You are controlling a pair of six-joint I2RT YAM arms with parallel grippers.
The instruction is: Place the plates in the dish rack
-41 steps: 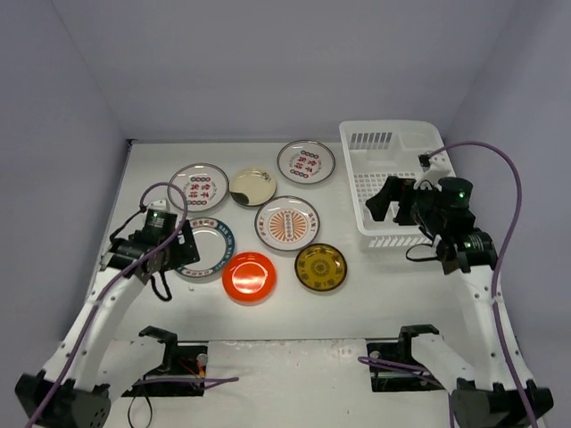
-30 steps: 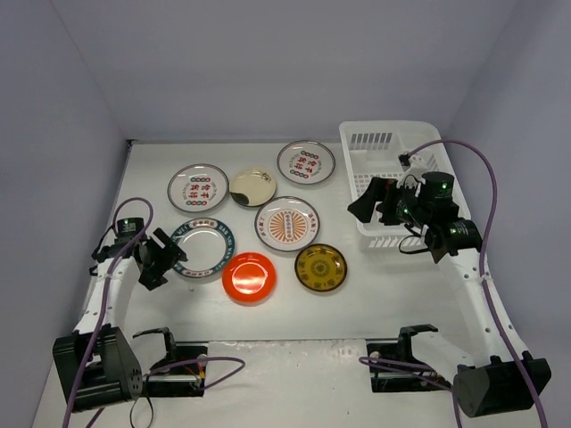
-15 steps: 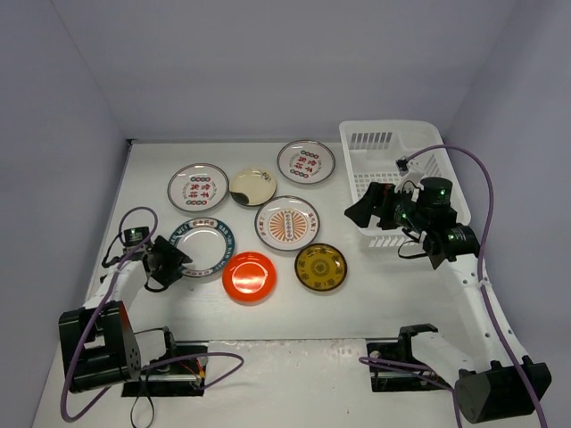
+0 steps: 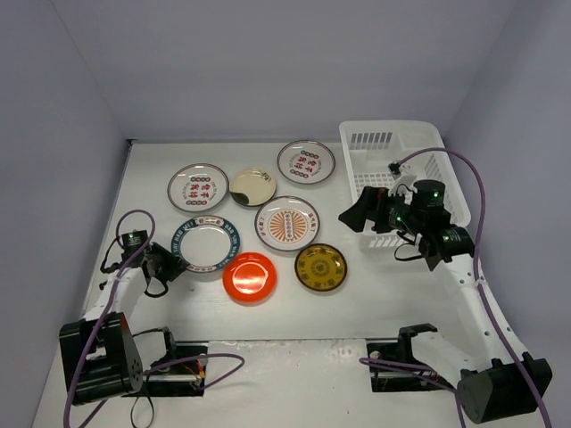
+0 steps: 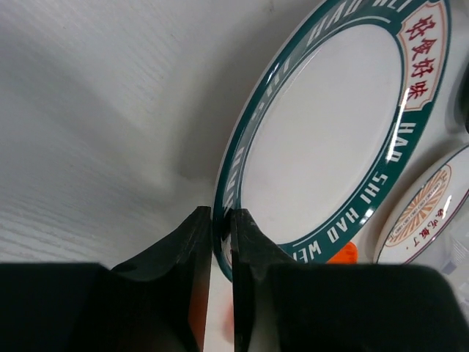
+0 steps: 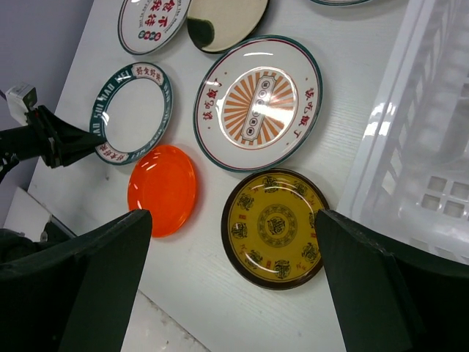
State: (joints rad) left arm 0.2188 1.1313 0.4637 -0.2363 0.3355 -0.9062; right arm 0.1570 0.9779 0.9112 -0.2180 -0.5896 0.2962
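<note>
Seven plates lie on the white table. My left gripper (image 4: 171, 265) is shut on the near-left rim of the blue-rimmed plate (image 4: 204, 244); in the left wrist view its fingers (image 5: 220, 214) pinch that rim (image 5: 322, 139). My right gripper (image 4: 361, 211) hangs open beside the dish rack (image 4: 393, 143), above the table. Its wrist view looks down past wide-apart fingers (image 6: 233, 218) at the yellow-brown plate (image 6: 275, 227), the red-orange plate (image 6: 163, 189) and a white plate with an orange sunburst (image 6: 258, 101). The rack holds no plates.
Two more red-patterned white plates (image 4: 198, 186) (image 4: 306, 161) and a cream plate (image 4: 252, 186) lie at the back. Purple-grey walls close in left, back and right. The arm bases sit at the near edge.
The left gripper dropped to the table beside the blue-rimmed plate and closed on its rim. The right gripper drifted left, off the rack toward the plates, still open.
</note>
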